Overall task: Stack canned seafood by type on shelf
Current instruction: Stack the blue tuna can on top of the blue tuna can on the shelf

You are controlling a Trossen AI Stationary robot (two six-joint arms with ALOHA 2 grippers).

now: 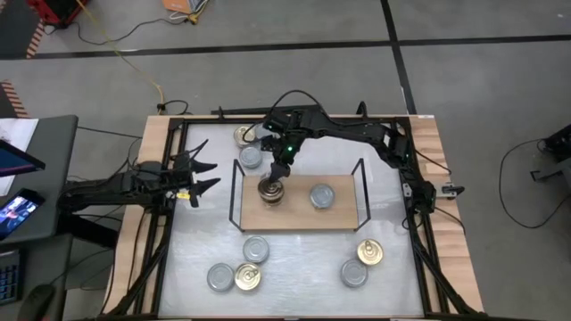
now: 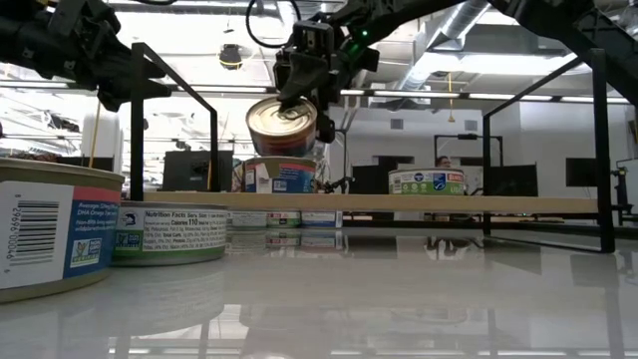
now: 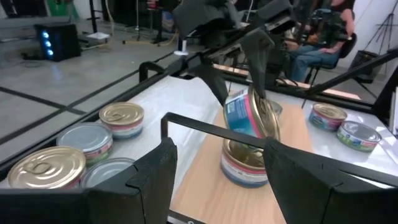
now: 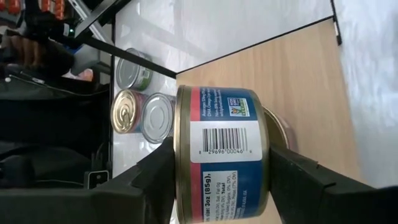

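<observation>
The shelf [image 1: 299, 217] is a light wooden board with black wire ends in the middle of the table. On it stand a gold-lidded tin [image 3: 244, 163] and a silver-lidded tin [image 1: 322, 196]. My right gripper [image 1: 278, 168] is shut on a third tin [image 2: 282, 125], blue and pink labelled with a gold lid, tipped on edge right above the gold-lidded one. Whether the two tins touch I cannot tell. My left gripper [image 1: 203, 175] stands open at the table's left edge, well clear of the shelf, with nothing between its fingers. My right gripper pinches the tin by its two flat ends, one finger [image 4: 155, 177] at the gold-rimmed end [image 4: 181, 155] and the other [image 4: 298, 177] on the opposite end. The fingers slant down from the table's far side. The tin sits tilted on edge, its lid [image 2: 280, 118] facing the near side.
Four tins [image 1: 245, 135] [image 1: 252, 158] stand on the table at the shelf's far left corner. Several more lie near the front edge: a silver one [image 1: 256, 249], a silver and gold pair [image 1: 234, 277], and another pair [image 1: 361, 264] at the right.
</observation>
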